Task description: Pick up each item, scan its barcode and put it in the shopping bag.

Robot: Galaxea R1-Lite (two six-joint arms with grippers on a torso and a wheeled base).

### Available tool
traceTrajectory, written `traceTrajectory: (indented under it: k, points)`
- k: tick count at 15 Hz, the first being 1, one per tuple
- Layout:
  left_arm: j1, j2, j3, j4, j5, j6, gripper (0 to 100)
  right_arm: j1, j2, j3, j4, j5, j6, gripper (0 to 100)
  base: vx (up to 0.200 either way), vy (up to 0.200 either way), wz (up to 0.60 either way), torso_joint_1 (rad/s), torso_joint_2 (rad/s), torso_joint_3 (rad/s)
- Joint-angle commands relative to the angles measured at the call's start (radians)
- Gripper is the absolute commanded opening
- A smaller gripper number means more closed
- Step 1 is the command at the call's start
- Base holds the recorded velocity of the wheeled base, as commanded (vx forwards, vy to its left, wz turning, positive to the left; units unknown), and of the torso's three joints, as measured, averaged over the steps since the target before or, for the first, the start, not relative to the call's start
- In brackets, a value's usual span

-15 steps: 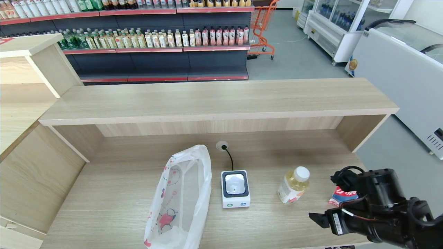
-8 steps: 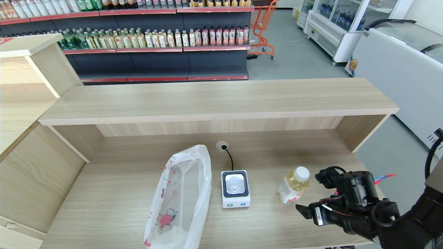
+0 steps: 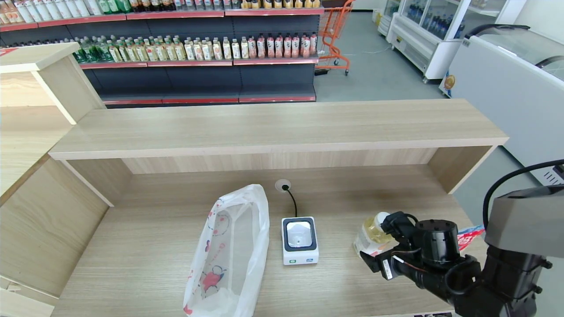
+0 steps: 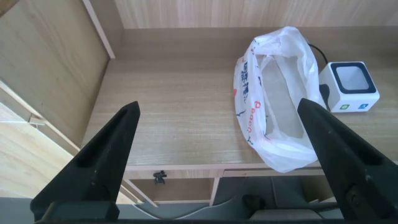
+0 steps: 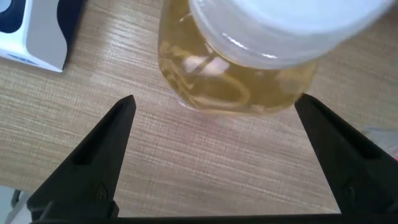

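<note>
While the right gripper (image 5: 216, 102) hangs low over the wooden counter (image 3: 145, 246) on the right of the barcode scanner (image 3: 299, 240), its two black fingers stand wide apart and clasp nothing. The bottle (image 3: 372, 230) of pale yellow drink stands upright near the scanner's right side. In the right wrist view its white cap and clear shoulder lie just ahead of the fingertips and right of the middle of the gap between them, with bare wood showing only between the left tip and the plastic. From the head view the gripper's dark body covers the bottle's lower right part, so only part of the cap, the shoulder and a piece of the label show. A red and blue packet (image 3: 469, 234) lies farther right of the scanner, beyond the bottle, partly behind the arm. The white shopping bag (image 3: 229, 255) with red printing lies just beside the scanner's left side, its mouth open and turned upward. A black cable (image 3: 291, 200) runs from the back of the scanner to a round hole in the counter. The left gripper (image 4: 219, 107) hovers well to the left of the scanner, past the bag, its fingers also spread and empty.
</note>
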Motion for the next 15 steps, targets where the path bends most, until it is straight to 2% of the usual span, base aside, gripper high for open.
traceTrajectory:
  k: [1,7,11,15]
  points:
    - [0.000,0.000,0.000,0.000,0.000,0.000,100,0.001,0.065,-0.005,-0.035,0.020,-0.027,100,0.000,0.000,0.00,0.000,0.00,0.000]
    - [0.000,0.000,0.000,0.000,0.000,0.001,100,0.015,0.174,-0.065,-0.186,0.034,-0.105,100,0.000,0.000,0.00,0.000,0.00,0.000]
    - [0.000,0.000,0.000,0.000,0.000,0.000,100,0.016,0.203,-0.102,-0.235,0.096,-0.130,100,0.000,0.000,0.00,0.000,0.00,0.000]
    - [0.000,0.000,0.000,0.000,0.002,0.000,100,0.018,0.231,-0.146,-0.261,0.108,-0.126,100,0.000,0.000,0.00,0.000,0.00,0.000]
